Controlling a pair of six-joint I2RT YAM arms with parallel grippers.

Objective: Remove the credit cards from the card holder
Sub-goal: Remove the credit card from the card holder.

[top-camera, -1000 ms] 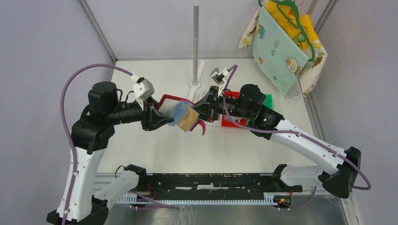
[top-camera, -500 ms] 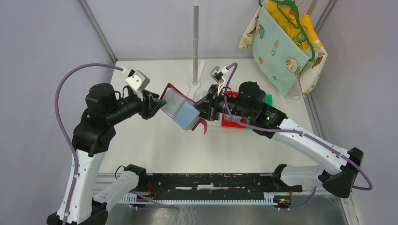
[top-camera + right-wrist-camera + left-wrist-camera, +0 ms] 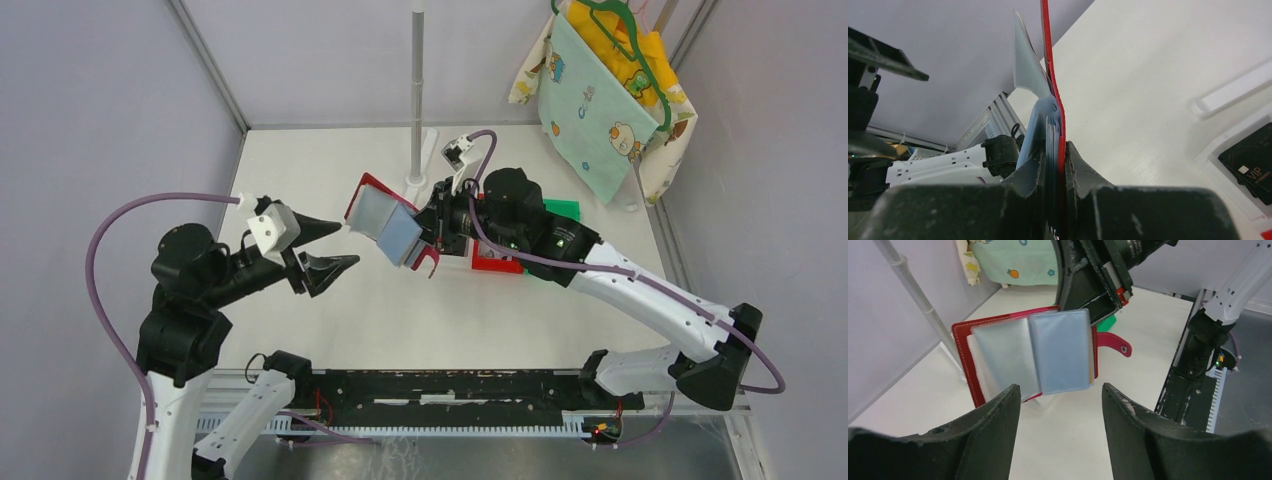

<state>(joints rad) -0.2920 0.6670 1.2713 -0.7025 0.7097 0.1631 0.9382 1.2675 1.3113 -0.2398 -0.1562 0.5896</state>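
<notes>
Your right gripper (image 3: 430, 235) is clamped on one edge of the card holder (image 3: 385, 222). It holds the holder off the table (image 3: 450, 310), spread like a book, just left of the pole (image 3: 417, 100) and on its near side. Your left gripper (image 3: 347, 243) hangs farther left of that pole, jaws spread wide with nothing in them, just a little apart from the holder. In its wrist view the 2 grey-blue sleeves (image 3: 1060, 352) face it squarely, dead ahead (spine roughly upright, strap (image 3: 1113, 342) off to the right). The left arm looks like the free one to reach in. You cannot tell from here whether cards sit in those sleeves.
</notes>
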